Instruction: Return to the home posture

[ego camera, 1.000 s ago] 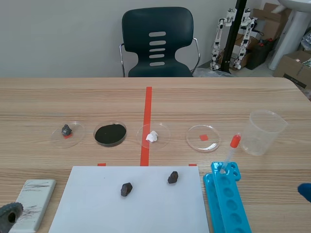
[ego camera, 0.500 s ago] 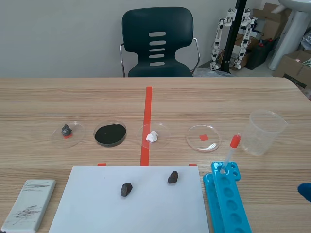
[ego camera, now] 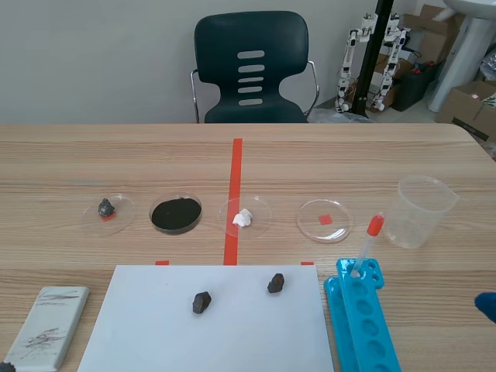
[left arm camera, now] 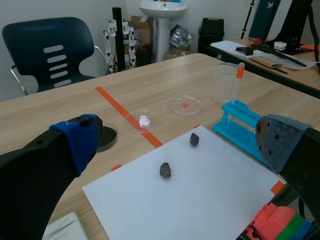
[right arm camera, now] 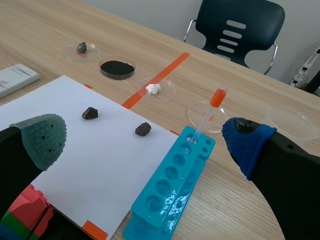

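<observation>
My left gripper (left arm camera: 177, 142) is open and holds nothing, its blue pad (left arm camera: 80, 137) and grey pad (left arm camera: 277, 140) wide apart above the near edge of the white sheet (left arm camera: 195, 195). My right gripper (right arm camera: 145, 137) is also open and empty, hanging over the sheet's right part and the blue tube rack (right arm camera: 172, 187). In the scene view only one blue pad (ego camera: 487, 307) of the right arm shows at the right edge, and a dark sliver of the left arm sits in the bottom left corner.
Two dark rocks (ego camera: 201, 302) (ego camera: 276, 283) lie on the white sheet (ego camera: 155, 333). Behind it stands a row of several petri dishes (ego camera: 176, 214), with a plastic beaker (ego camera: 422, 211) at the right. A dropper (ego camera: 366, 246) stands in the rack (ego camera: 364, 325). A white tile (ego camera: 48, 325) lies at the front left.
The left gripper's grey pad, seen in the bottom left corner a second ago, has drawn back almost out of the scene view. The right pad has hardly moved.
</observation>
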